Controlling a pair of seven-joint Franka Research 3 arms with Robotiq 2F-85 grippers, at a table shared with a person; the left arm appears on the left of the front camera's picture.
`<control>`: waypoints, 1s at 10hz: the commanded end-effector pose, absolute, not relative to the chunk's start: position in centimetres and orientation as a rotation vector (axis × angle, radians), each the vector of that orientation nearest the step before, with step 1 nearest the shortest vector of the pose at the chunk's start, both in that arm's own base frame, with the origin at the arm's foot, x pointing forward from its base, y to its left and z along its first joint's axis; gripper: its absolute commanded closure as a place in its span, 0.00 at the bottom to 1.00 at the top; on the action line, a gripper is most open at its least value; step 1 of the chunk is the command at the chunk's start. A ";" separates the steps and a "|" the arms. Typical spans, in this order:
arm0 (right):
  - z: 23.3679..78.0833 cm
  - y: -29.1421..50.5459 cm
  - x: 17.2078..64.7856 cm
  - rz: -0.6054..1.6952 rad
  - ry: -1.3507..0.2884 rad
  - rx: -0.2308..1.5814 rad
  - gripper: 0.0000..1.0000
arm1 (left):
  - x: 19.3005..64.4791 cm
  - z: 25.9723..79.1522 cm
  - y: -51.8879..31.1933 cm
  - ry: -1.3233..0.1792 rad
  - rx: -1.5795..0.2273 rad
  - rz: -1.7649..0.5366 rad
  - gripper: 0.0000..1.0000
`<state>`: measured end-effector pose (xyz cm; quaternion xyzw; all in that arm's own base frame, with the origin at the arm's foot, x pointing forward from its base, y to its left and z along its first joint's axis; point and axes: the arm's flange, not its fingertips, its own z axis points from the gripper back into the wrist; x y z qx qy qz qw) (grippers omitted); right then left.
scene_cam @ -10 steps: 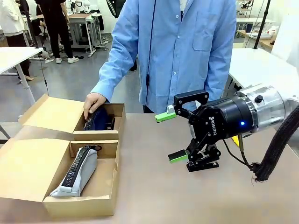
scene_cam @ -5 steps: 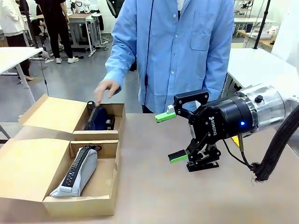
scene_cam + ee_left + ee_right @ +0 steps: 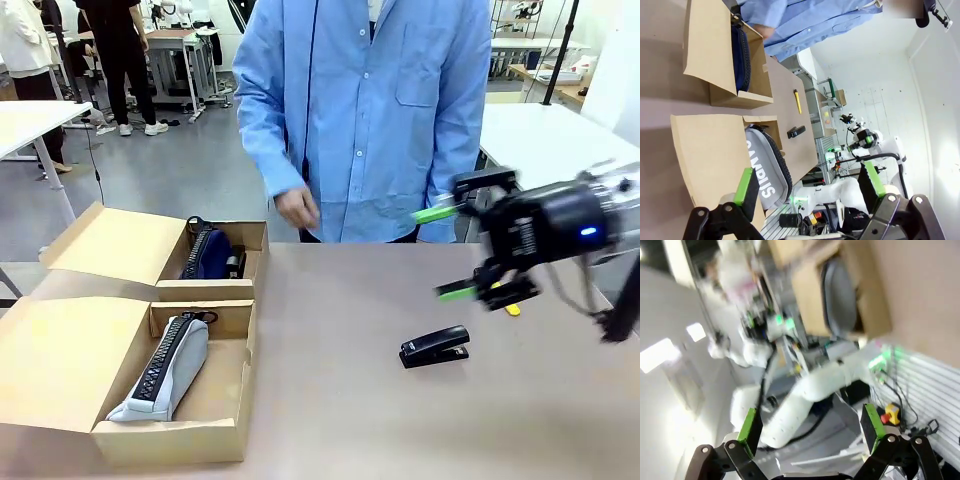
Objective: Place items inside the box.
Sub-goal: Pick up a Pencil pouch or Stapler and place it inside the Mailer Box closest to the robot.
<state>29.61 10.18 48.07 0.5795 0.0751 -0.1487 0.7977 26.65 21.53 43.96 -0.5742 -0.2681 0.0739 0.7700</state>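
Two open cardboard boxes stand at the table's left. The near box (image 3: 170,440) holds a grey "CAMPUS" pencil case (image 3: 165,365) (image 3: 765,172). Inside the far box (image 3: 205,291) lies a navy case (image 3: 208,255) (image 3: 742,55). A black stapler (image 3: 434,346) (image 3: 796,132) rests on the bare table, right of centre. My right gripper (image 3: 435,254) hovers open above and to the right of it, holding nothing; its wrist view (image 3: 810,427) is blurred and catches the grey case (image 3: 840,295). My left gripper (image 3: 810,187) is open and empty, looking over the near box.
A person in a blue shirt stands at the far edge, one hand (image 3: 297,208) held above the table's rim. A thin yellow pen-like thing (image 3: 512,308) (image 3: 797,101) lies behind my right gripper. Box flaps (image 3: 110,245) spread out to the left.
My right gripper has swung right, uncovering the stapler, which stays put. The person's hand has left the far box and drawn back toward the body.
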 end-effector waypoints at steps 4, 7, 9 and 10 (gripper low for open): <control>43.8 -7.8 27.7 -0.142 0.184 1.435 0.00 | 26.7 44.1 21.5 -0.604 -1.260 0.145 0.00; 43.5 -6.9 25.9 -0.215 0.153 1.434 0.00 | 26.7 44.1 21.5 -0.604 -1.260 0.145 0.00; 43.5 -6.9 25.9 -0.215 0.153 1.434 0.00 | 26.7 44.1 21.5 -0.604 -1.260 0.145 0.00; 43.5 -6.9 25.9 -0.215 0.153 1.434 0.00 | 26.7 44.1 21.5 -0.604 -1.260 0.145 0.00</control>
